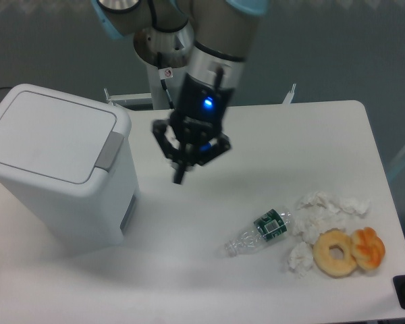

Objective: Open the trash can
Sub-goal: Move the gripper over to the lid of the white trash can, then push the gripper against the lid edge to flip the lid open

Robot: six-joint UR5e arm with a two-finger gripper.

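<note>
A large white trash can [57,169] with its flat lid down and a grey push tab [109,150] on the lid's right edge sits at the left end of a white table [290,135]. To its right, apart from it, the robot arm's gripper [181,177] hangs above the table, fingers drawn close together and holding nothing. Further right lie a crushed clear plastic bottle [256,233], crumpled white tissues [324,209], a glazed doughnut [336,253] and an orange pastry [369,248].
</note>
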